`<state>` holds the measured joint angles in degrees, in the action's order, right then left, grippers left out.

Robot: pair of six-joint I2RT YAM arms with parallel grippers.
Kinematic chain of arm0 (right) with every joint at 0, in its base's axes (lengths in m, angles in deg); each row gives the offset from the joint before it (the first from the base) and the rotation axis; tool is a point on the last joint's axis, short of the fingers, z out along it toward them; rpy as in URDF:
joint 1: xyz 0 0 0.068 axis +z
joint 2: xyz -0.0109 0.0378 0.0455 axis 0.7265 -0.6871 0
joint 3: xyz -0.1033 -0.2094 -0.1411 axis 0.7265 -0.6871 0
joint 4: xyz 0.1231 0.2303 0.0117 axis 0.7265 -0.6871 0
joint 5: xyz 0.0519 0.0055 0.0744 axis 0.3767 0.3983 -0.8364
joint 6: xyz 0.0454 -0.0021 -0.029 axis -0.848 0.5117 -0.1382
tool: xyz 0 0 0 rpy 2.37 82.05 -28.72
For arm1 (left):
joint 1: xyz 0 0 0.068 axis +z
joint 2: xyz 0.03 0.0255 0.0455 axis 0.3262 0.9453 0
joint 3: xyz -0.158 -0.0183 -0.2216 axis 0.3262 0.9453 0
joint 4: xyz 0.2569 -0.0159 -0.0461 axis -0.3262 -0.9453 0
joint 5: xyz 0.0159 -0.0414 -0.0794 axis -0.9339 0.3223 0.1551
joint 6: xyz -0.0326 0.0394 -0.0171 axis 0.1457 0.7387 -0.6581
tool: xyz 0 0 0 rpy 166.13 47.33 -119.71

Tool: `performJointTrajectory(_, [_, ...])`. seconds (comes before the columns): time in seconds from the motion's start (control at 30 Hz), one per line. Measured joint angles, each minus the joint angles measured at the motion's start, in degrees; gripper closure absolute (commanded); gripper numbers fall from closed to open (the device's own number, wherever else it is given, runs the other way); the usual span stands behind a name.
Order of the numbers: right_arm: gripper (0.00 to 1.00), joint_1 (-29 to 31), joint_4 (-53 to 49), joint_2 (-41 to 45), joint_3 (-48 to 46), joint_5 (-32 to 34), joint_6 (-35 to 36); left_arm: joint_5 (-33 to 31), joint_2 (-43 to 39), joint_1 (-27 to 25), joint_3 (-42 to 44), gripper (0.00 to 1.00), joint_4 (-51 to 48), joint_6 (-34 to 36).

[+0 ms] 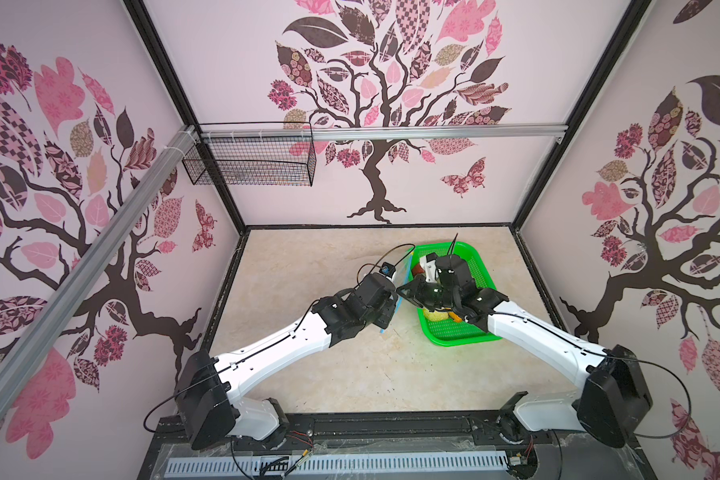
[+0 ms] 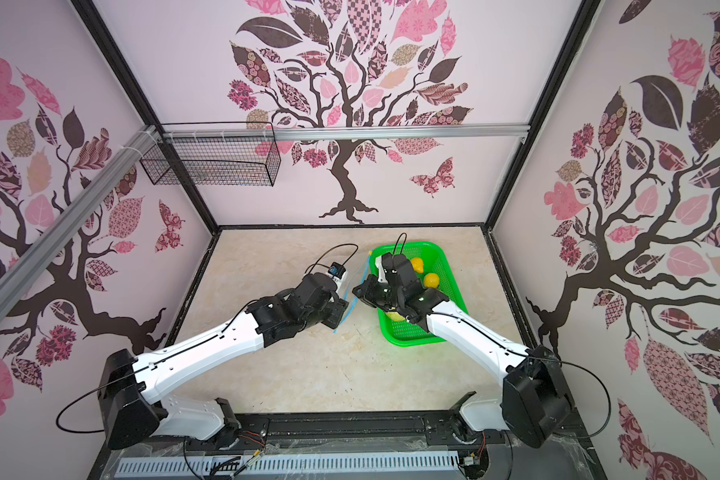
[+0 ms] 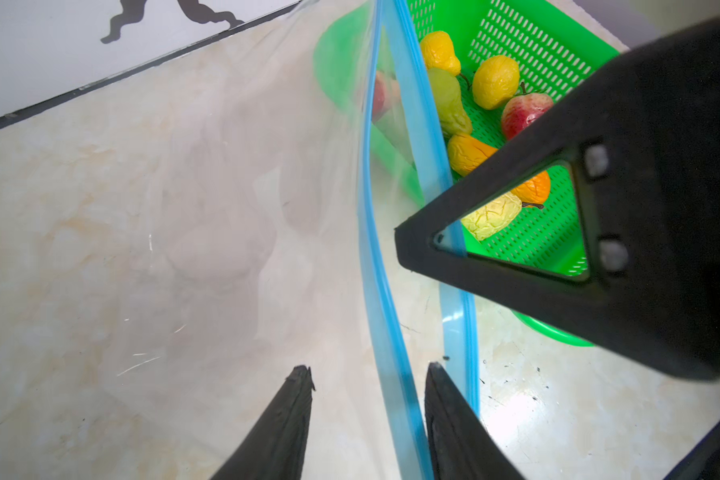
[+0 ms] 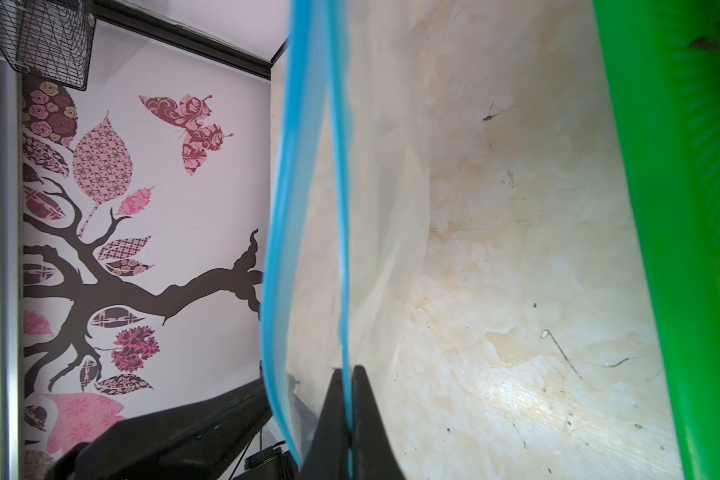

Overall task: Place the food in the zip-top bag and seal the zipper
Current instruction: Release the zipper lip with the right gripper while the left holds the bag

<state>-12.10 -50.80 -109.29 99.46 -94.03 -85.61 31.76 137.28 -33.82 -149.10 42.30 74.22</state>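
Bench (image 1: 350,365), both arms reaching in to meet right of its centre, toward the far edge.

Zip-top bag (image 3: 267,166): held up off the bench between the two grippers, just beside the left side of the green basket (image 1: 454,337). Mouth is parted. The two lips of the light-blue zipper (image 3: 373,249) run apart from each other in both wrist views. In both top views only a sliver of blue strip shows between the wrists.

Right gripper (image 4: 346,372): jaws closed tight, pinching the zipper lip on the basket side. The strip runs straight into the closed tips.

Left gripper (image 3: 368,372): jaws at a moderate gap, straddling the other lip. The strip passes between the fingers (image 3: 296,399) with space on both sides, so nothing is clamped.

Food: lying in the green basket, on the right half of the bench near the far edge. Left wrist view shows two lemons (image 3: 495,81), a green pear (image 3: 447,104), a red fruit (image 3: 524,114), an orange piece (image 3: 470,153) and a bumpy yellow piece (image 3: 491,216). A red shape shows through the bag film; cannot tell whether it is in the bag or behind it.
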Motion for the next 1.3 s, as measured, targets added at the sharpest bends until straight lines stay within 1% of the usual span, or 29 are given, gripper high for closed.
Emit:
performJointTrajectory(0.2, [1.0, 1.9, -0.44, 0.0, -0.2, 1.51, 2.49, -3.26, 0.9, 0.0, -0.04, 0.56, -0.22, -0.42])
performJointTrajectory(0.43, [1.0, 2.93, -1.29, 0.0, -0.2, 2.67, 4.13, -3.93, 5.22, 0.0, -0.35, 0.58, -1.01, -0.42])
performJointTrajectory(0.5, [1.0, 2.95, -1.73, 0.0, -0.17, 2.86, 4.5, -4.09, 6.19, 0.0, -1.01, 0.6, -1.51, -0.42])
performJointTrajectory(0.7, [1.0, 3.06, -2.1, -0.13, -0.2, 3.1, 4.96, -6.38, 8.24, 0.0, -5.35, 0.71, -2.67, -0.52])
performJointTrajectory(0.87, [1.0, 3.13, -2.45, -0.13, -0.2, 3.82, 5.79, -8.81, 8.94, 0.0, -7.67, 0.74, -2.99, -0.17])
performJointTrajectory(0.97, [1.0, 3.15, -2.56, -0.13, -0.2, 3.96, 6.14, -9.64, 9.01, 0.11, -8.28, 0.83, -3.32, 0.0])
performJointTrajectory(1.07, [1.0, 3.15, -2.78, -0.15, -0.17, 4.09, 6.71, -9.77, 9.03, 0.48, -8.52, 0.98, -3.67, 0.04])
performJointTrajectory(1.1, [1.0, 3.17, -2.86, -0.24, -0.15, 4.09, 7.06, -9.6, 9.03, 0.81, -8.59, 1.0, -4.0, 0.17])
performJointTrajectory(1.2, [1.0, 3.17, -3.76, -0.85, 0.26, 4.11, 8.04, -7.96, 9.01, 2.29, -8.63, 1.0, -4.74, 0.13])
performJointTrajectory(1.3, [1.0, 3.15, -4.63, -1.92, 1.64, 3.85, 9.66, -4.87, 8.74, 4.81, -8.57, 1.0, -5.09, -0.61])
